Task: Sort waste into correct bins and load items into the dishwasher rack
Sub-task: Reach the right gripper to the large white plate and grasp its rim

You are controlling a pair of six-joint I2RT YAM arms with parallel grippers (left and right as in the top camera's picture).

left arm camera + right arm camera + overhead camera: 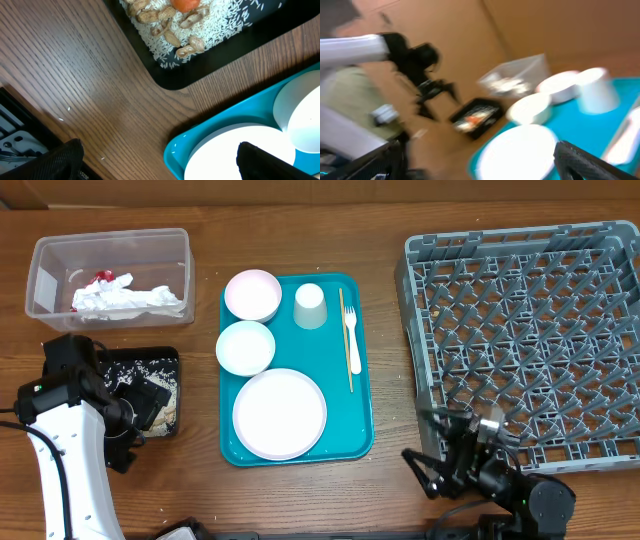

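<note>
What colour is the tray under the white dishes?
The tray is teal, clearest in the overhead view.

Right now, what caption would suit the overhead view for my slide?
White dishes and a fork wait on the teal tray, between the clear tub, black tray and grey rack.

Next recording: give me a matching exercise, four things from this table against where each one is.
Things:
1. crumpled napkins
2. loose rice
3. large plate
4. dishwasher rack

Places:
A. on the teal tray
B. in the clear tub
C. at the right side of the table, beside the teal tray
D. in the black tray

Pairs: 1-B, 2-D, 3-A, 4-C
</note>
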